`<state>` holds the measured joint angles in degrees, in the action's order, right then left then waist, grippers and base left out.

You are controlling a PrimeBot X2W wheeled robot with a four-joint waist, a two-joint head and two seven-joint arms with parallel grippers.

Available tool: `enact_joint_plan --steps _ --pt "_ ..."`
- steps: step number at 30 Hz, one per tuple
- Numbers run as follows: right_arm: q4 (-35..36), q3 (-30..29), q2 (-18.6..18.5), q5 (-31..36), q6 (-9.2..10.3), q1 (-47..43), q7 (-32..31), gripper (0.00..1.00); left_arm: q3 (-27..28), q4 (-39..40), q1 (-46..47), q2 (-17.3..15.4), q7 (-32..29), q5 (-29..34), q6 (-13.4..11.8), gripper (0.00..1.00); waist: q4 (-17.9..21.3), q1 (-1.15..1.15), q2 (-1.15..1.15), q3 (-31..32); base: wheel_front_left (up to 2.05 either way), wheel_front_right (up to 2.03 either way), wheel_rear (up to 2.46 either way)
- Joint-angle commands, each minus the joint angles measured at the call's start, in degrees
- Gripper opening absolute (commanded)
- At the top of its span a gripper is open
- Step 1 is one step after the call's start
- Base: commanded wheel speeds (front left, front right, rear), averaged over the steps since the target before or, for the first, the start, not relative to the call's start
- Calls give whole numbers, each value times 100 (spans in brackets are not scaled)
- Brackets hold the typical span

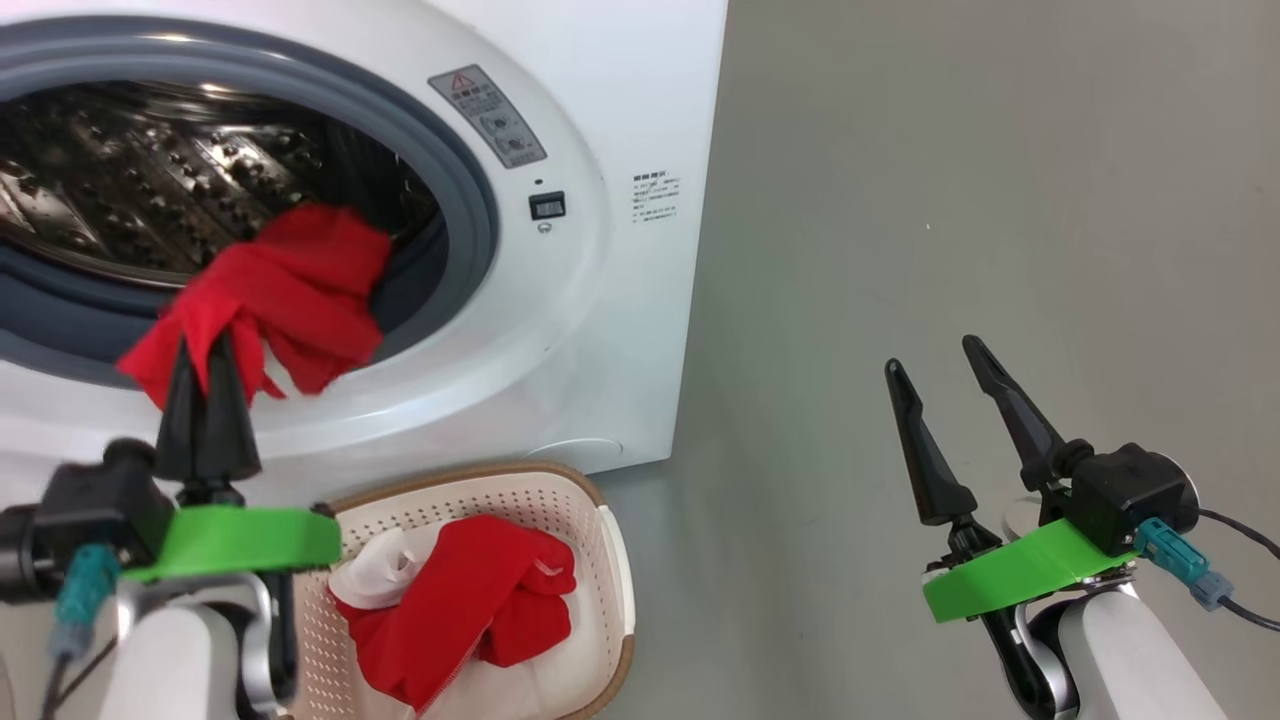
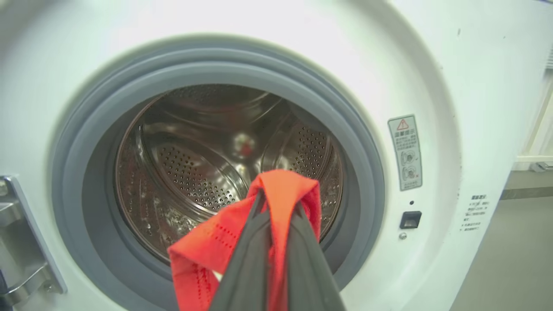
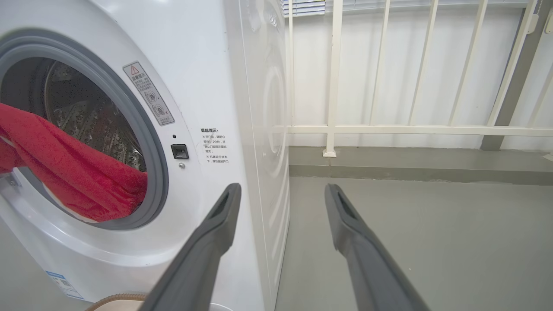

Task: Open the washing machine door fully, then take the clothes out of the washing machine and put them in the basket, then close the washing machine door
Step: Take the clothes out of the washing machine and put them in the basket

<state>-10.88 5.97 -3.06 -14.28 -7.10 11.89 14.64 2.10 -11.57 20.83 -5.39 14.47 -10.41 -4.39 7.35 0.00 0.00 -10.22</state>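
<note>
The floor (image 1: 950, 200) is plain grey, and behind the machine's side stands a white railing (image 3: 414, 128) before a white wall. The washing machine (image 1: 620, 120) is at the left, its round mouth uncovered, with the grey gasket (image 1: 470, 200) around the steel drum (image 2: 194, 172).

The left gripper (image 1: 205, 345) points up in the head view toward the lower edge of the mouth, its pale forearm at the bottom left corner. Its two dark fingers are pressed together on a red garment (image 1: 290, 290). In the left wrist view the cloth folds over the fingertips (image 2: 259, 203) and hangs down on both sides. The garment stretches from the fingers over the gasket and into the drum.

The right gripper (image 1: 931, 354) is well apart from the machine, over the bare floor. Its fingers are spread and hold nothing, and they point up and a little to the left.

The basket (image 1: 610, 560) sits on the floor just before the machine. In it lie red clothes (image 1: 470, 590) bunched together, with a white cloth (image 1: 375, 570) touching them at the left.
</note>
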Motion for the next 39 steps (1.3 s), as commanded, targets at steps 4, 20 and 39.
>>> enact_joint_plan --steps 4,20,39 --pt "173 77 18 -5 -39 -16 36 100 -45 1132 -318 -12 -93 239 -246 0 -75 0 0 3 0 0 0" --pt "190 210 18 -45 -39 56 36 100 -518 1452 -927 175 -575 -157 -381 0 -155 0 0 -312 0 0 0" --pt "297 254 18 -50 -39 383 36 100 -1162 -3086 578 249 -87 -1315 63 0 -108 0 0 -1286 0 0 0"
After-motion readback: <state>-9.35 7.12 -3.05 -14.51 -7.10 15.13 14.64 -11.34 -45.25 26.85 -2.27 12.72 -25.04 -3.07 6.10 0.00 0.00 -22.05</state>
